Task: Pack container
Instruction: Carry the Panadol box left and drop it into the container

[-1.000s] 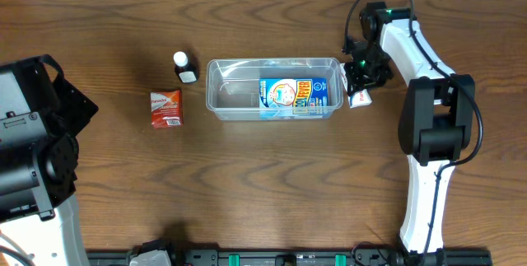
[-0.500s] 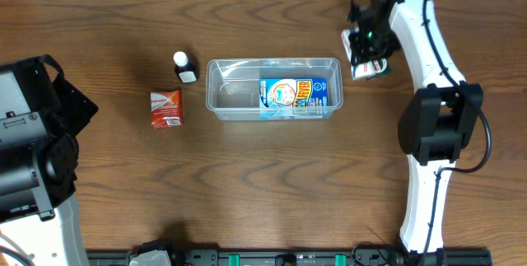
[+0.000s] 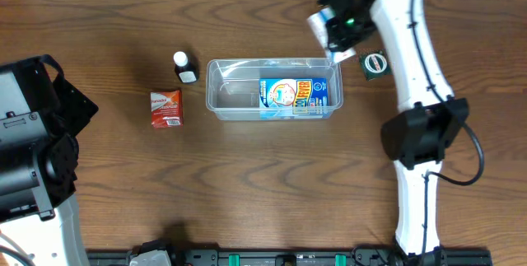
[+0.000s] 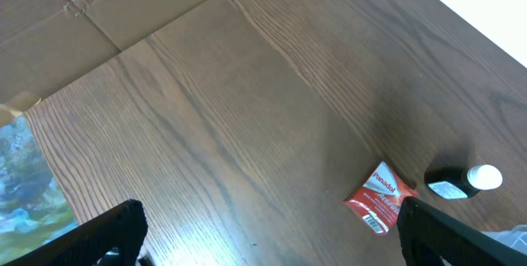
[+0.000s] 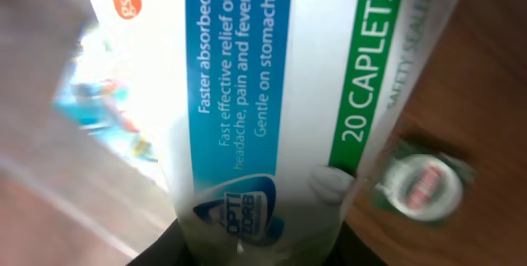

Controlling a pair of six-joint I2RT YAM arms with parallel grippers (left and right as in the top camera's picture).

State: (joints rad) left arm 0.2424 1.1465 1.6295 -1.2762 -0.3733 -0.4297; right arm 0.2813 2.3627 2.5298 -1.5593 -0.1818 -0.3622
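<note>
The clear plastic container (image 3: 216,93) stands mid-table with a blue printed carton (image 3: 293,95) inside at its right end. My right gripper (image 3: 336,29) is shut on a white caplet box (image 3: 326,24) with blue and green stripes, held in the air over the container's far right corner. In the right wrist view that box (image 5: 272,93) fills the frame. My left gripper (image 4: 272,225) is open and empty, well left of the container. A red sachet (image 3: 165,108) and a small dark bottle with a white cap (image 3: 184,67) lie left of the container.
A small square green item (image 3: 375,63) lies on the table right of the container; it also shows in the right wrist view (image 5: 416,185). The left arm fills much of the left edge. The left wrist view shows the red sachet (image 4: 379,200) and bottle (image 4: 465,181).
My right gripper has risen with the caplet box and moved left and toward the far side, from beside the container's right end. The square green item now shows on the table.
</note>
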